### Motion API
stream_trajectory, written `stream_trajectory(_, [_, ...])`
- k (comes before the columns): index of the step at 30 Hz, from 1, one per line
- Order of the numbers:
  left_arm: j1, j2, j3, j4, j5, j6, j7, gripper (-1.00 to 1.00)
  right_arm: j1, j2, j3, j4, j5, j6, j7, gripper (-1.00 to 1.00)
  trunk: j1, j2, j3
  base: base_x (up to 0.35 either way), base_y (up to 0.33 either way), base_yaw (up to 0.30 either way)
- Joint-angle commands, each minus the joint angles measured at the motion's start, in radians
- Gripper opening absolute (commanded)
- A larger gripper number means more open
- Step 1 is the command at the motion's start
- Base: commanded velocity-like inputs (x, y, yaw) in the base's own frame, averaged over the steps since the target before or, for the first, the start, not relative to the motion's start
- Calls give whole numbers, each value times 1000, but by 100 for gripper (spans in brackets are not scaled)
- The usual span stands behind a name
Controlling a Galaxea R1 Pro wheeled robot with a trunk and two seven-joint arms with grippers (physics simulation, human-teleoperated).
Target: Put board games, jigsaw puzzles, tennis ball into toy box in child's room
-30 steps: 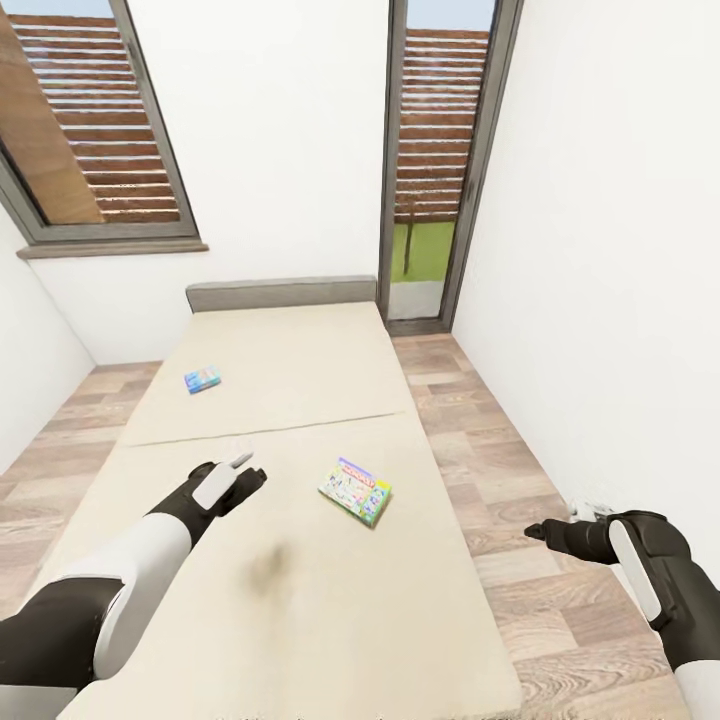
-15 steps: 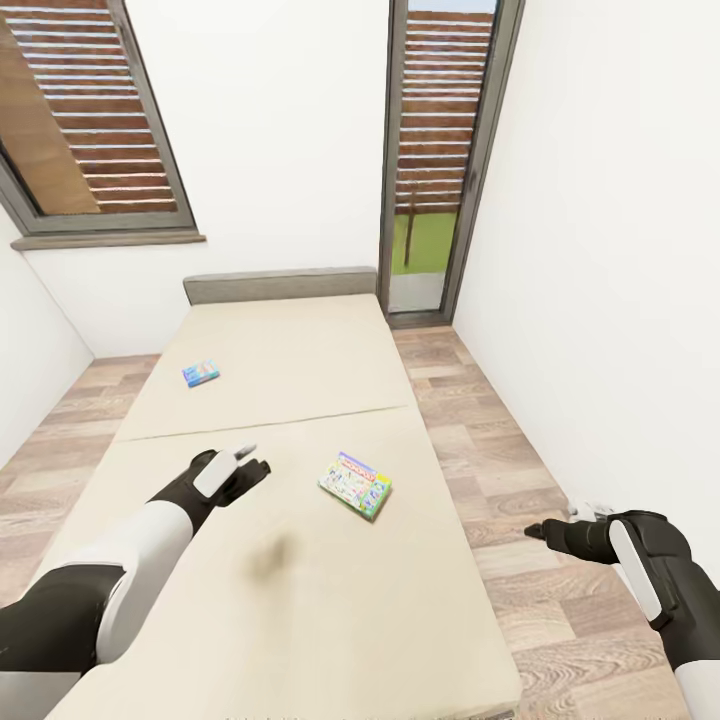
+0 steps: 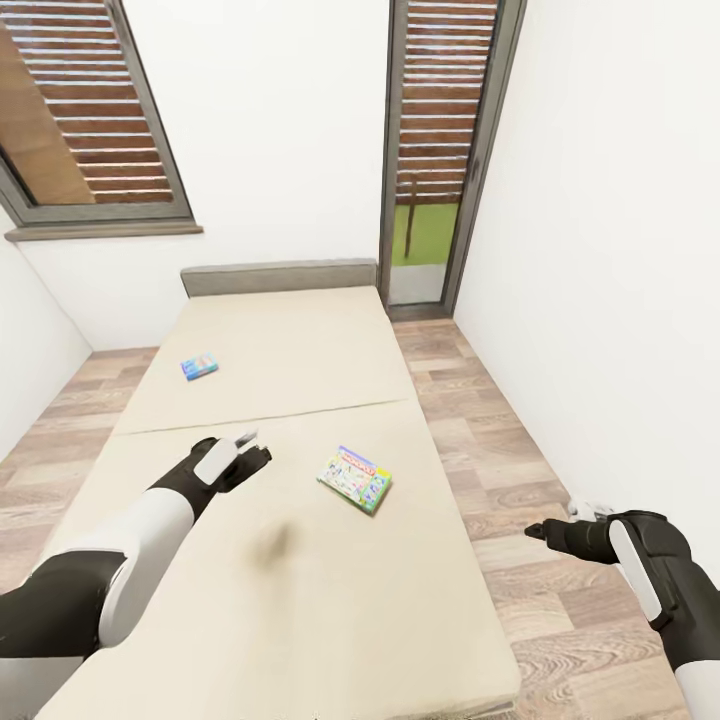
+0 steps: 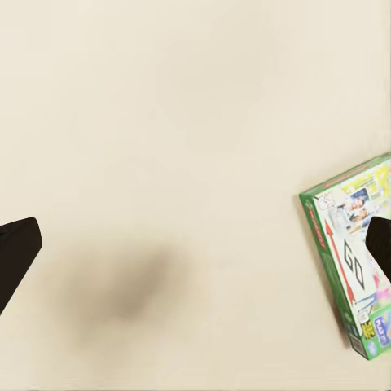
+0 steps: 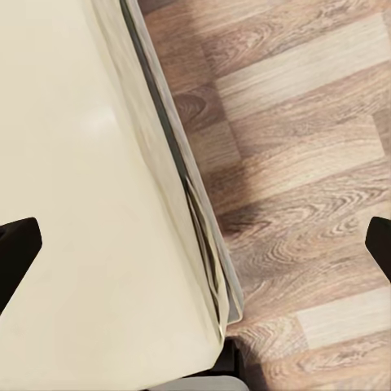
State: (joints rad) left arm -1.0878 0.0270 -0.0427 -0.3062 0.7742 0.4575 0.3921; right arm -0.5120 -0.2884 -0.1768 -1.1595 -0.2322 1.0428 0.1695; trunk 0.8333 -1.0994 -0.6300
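Left gripper (image 3: 252, 452) spread wide over bed (image 3: 300, 340), left of Monopoly box (image 3: 354, 479), readying approach; right gripper (image 3: 560, 527) spread, idle.

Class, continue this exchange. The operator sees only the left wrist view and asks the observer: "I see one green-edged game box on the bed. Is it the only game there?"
Observer: No. A blue game lies farther up the bed, toward the headboard.
Operator: Where is the right end effector?
Observer: The right end effector hangs over the wood floor, off the bed's right side.
Operator: Is it holding anything?
Observer: No. In the right wrist view its fingers stand wide apart with nothing between them.
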Motion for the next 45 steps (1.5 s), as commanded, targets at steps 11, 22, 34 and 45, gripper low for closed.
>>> stream_trajectory(11, [-31,-16,-6,-4,8,-20,-36,100,0,1,-1,-3,2,4,4,100,0,-1,-19,0,0,0])
stream_trajectory(22, [-30,-27,-7,0,4,-76,-84,100,12,1,-2,-6,1,4,4,100,0,-1,-37,0,0,0])
stream_trajectory(34, [-28,-28,-13,13,4,-92,-137,100,19,2,-3,-21,1,4,4,100,0,-1,-56,0,0,0])
stream_trajectory(45, [-25,-26,-14,32,4,-96,-171,100,26,1,-3,-30,1,4,4,100,0,-1,-74,0,0,0])
